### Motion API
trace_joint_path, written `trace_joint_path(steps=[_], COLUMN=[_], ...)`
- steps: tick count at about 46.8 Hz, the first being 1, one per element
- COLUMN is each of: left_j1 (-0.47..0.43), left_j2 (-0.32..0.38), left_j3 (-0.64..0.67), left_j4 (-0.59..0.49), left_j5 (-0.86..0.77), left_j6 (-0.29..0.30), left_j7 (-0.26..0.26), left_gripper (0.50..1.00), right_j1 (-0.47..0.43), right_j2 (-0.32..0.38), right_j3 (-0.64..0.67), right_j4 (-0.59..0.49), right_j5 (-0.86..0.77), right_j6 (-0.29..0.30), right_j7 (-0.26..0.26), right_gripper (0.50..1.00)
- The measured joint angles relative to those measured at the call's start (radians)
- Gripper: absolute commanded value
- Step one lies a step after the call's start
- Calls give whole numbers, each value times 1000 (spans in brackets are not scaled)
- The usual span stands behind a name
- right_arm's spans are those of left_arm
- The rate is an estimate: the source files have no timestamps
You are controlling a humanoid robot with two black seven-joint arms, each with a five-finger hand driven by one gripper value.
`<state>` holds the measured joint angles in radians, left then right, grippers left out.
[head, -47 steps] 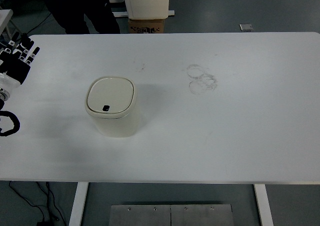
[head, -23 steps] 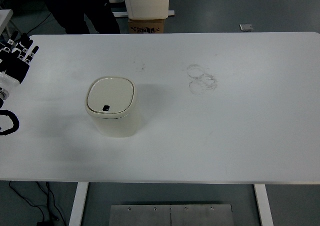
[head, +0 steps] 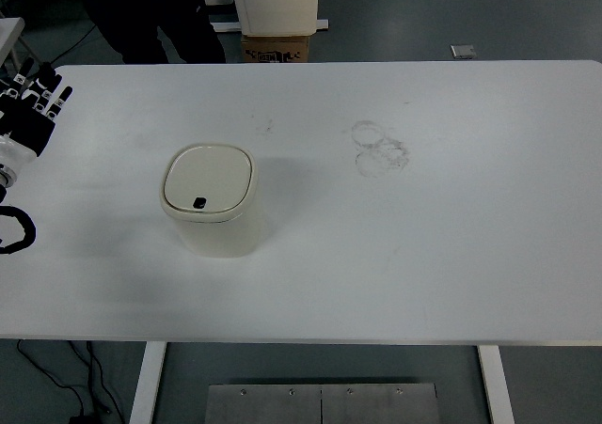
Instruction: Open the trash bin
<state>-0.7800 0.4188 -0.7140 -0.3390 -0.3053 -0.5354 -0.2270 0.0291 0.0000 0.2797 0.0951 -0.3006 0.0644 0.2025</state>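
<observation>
The bin (head: 209,200) stands upright on the tabletop (head: 442,245), left of centre and roughly midway between the far and near edges, cream-coloured, with its lid (head: 208,179) shut flat. There's a small dark button (head: 199,202) on the lid, on the side nearest the robot, and that looks like the thing to press.

Over at the far left edge sits the left hand (head: 31,109), fingers straightened and spread, pointing away up the table, holding nothing at all. It's well apart from the bin. From that hand, the bin lies to the right and toward the near edge, so the reach has to sweep inward across the tabletop and come down over the lid from above. The right hand isn't showing anywhere, so the left is the nearer one by default, and I'd bet it's the one to go.

The bin is a rounded square, no real long axis to speak of; what matters is the button sitting on the near rim, facing the robot.

Writing? None I can read on the bin, no logo, no label. There's a cardboard box (head: 277,47) past the far edge with dark print on it, too small to make out. A few faint ring marks (head: 380,148) smudge the tabletop right of the bin.
</observation>
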Motion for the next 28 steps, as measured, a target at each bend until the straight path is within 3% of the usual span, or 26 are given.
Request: trace_joint_path(steps=[19,28], left_j1=[-4,-47], left_j2=[6,35], left_j3=[-2,3], left_j4=[0,-5], left_j5=[-1,6], left_j6=[0,0], left_j7=[1,3], left_gripper=[1000,1000], right_j1=[0,0], right_j2=[0,0], right_j3=[0,0], right_j4=[0,0], right_j5=[0,0], right_j6=[0,0], right_j7=[0,0], right_gripper=[991,991])
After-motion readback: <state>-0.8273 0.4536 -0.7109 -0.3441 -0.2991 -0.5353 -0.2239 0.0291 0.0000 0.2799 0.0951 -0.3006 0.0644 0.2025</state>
